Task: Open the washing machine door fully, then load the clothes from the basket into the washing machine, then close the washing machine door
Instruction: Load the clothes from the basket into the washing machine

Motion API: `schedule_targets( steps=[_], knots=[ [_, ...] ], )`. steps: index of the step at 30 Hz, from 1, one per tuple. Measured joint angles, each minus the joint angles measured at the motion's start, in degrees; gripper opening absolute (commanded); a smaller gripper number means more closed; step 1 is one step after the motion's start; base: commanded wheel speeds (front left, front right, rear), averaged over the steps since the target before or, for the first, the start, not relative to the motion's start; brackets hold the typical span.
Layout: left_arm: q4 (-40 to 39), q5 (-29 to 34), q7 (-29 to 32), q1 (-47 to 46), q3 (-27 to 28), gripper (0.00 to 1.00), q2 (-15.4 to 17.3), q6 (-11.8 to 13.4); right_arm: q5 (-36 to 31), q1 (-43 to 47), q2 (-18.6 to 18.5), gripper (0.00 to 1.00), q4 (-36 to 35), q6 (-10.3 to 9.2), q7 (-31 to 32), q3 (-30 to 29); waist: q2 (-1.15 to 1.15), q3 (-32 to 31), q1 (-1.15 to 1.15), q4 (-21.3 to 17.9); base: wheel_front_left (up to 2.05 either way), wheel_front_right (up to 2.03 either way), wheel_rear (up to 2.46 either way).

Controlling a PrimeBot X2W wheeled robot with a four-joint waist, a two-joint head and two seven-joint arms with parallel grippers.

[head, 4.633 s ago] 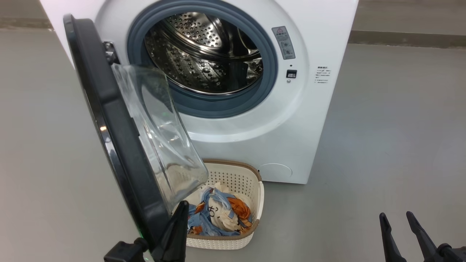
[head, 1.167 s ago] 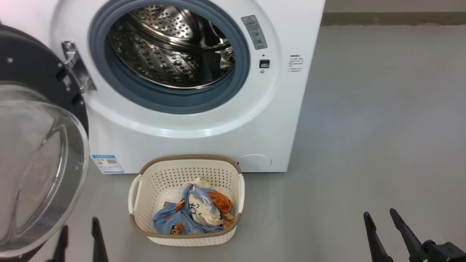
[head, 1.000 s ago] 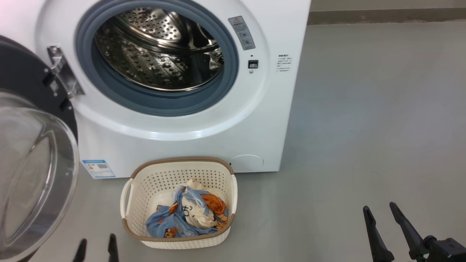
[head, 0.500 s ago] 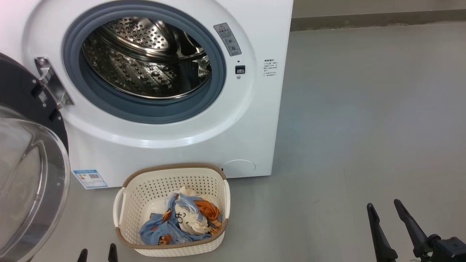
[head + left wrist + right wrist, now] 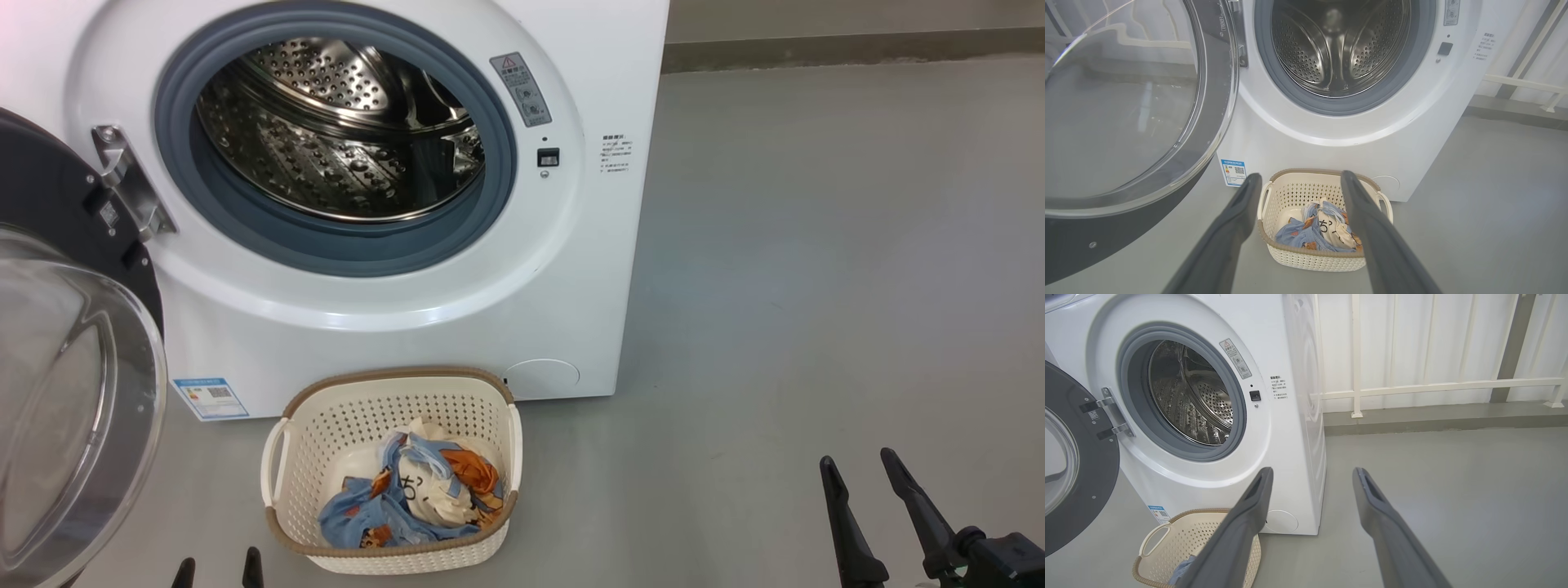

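Note:
The white washing machine (image 5: pixel 408 327) stands with its steel drum (image 5: pixel 343 122) exposed. The washing machine door (image 5: pixel 49 204) is swung wide to the left, its glass bowl (image 5: pixel 65 392) facing me. The cream basket (image 5: pixel 392 400) sits on the floor against the machine's front, with the blue, orange and cream clothes (image 5: pixel 416 494) inside. My left gripper (image 5: pixel 216 567) is open at the bottom edge, just left of the basket and short of it. In the left wrist view, the left gripper (image 5: pixel 1300 176) frames the basket (image 5: pixel 1290 253). My right gripper (image 5: pixel 856 461) is open and empty over bare floor, far right.
Grey floor (image 5: pixel 816 245) stretches to the right of the machine. In the right wrist view, a white railing (image 5: pixel 1433 388) and a low kerb (image 5: pixel 1453 420) run behind it. A blue label sticker (image 5: pixel 210 398) marks the machine's lower left corner.
The door, half open with my left gripper at its edge earlier, now stands wide open. My left gripper has drawn back to the bottom edge. The head view shifted slightly.

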Motion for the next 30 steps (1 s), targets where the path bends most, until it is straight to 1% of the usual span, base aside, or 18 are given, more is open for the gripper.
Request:
schedule_targets(
  steps=[2, 10, 15, 20, 30],
  knots=[
    [0.0, 0.0, 0.0, 0.0, 0.0, 1.0, 0.0, 0.4, 0.0, 0.0, 0.0, 1.0, 0.0, 0.0, 0.0, 0.0, 0.0, 0.0, 0.0, 0.1, 0.0, 0.0, 0.0],
    [1.1, 1.0, 0.0, 0.0, -0.2, 1.0, 0.0, 0.8, 0.0, 0.0, 0.1, 1.0, 0.1, 0.0, 0.0, 0.1, 0.0, -0.2, 0.0, 0.4, 0.0, 0.0, 0.0],
    [2.4, 1.6, 0.0, 0.0, -0.8, 1.0, -0.1, 0.6, 0.0, 0.0, 0.1, 1.0, 0.2, 0.0, 0.0, 0.2, 0.0, -0.3, 0.0, 0.5, 0.06, -0.18, 0.12],
    [2.9, 1.6, 0.0, 0.0, -1.1, 1.0, -0.1, 0.6, 0.0, 0.0, 0.0, 1.0, 0.3, 0.0, 0.0, 0.3, 0.0, -0.3, 0.0, 0.5, 0.62, -0.94, 0.32],
    [1.3, 2.4, 0.0, -0.1, -1.2, 1.0, 0.0, 1.0, 0.1, 0.0, 0.0, 1.0, 0.4, 0.0, 0.0, 0.3, 0.0, -0.2, 0.0, 0.5, 1.19, -1.41, 0.22]
  ],
)
